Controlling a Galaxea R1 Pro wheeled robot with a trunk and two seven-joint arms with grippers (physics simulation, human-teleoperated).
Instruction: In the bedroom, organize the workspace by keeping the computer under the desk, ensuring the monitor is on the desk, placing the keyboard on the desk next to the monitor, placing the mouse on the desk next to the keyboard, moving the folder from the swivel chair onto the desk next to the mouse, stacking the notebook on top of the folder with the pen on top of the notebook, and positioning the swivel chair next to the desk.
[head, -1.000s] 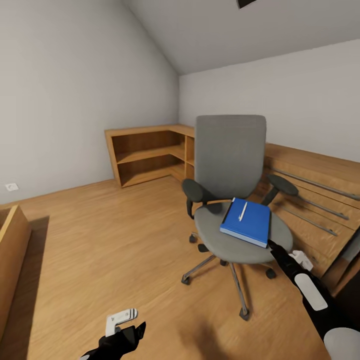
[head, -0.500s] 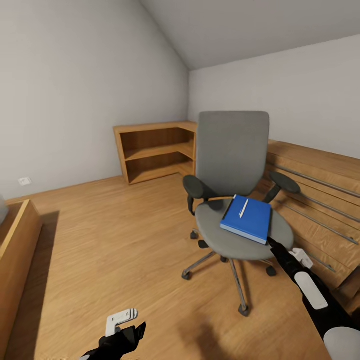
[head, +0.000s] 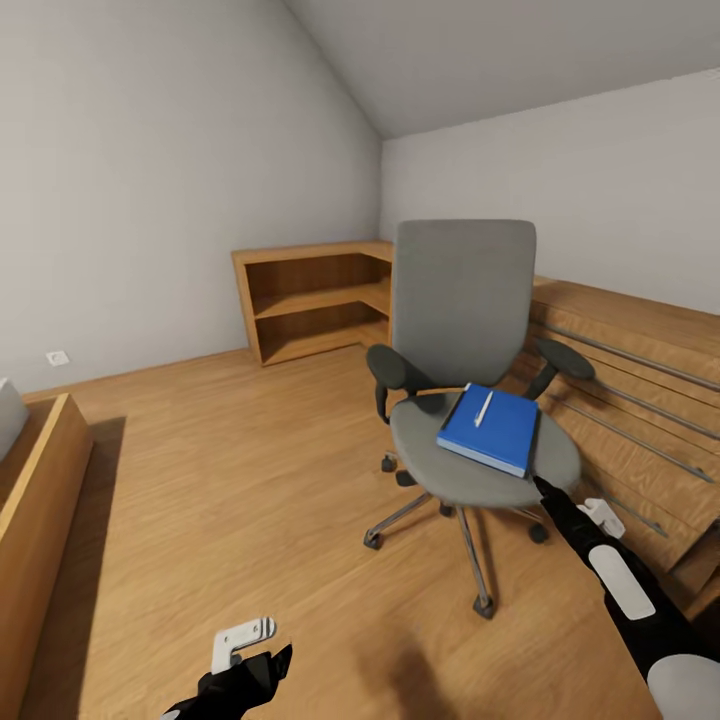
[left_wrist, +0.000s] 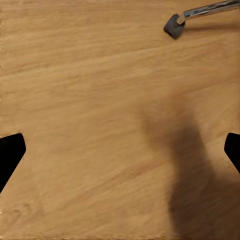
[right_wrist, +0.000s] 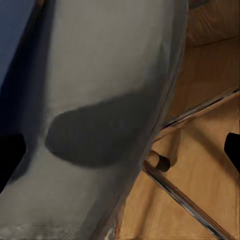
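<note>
You're seeing swivel chair (head: 465, 400) standing on wood floor (head: 240, 480); blue folder (head: 490, 431) lying on seat, pen (head: 482, 408) resting atop.

head camera panned left, swivel chair (head: 470, 400) slightly farther

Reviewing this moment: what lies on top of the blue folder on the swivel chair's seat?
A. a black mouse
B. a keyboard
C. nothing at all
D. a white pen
D: in the head view a slim white pen lies on the blue folder, which rests flat on the grey seat of the swivel chair.
</note>
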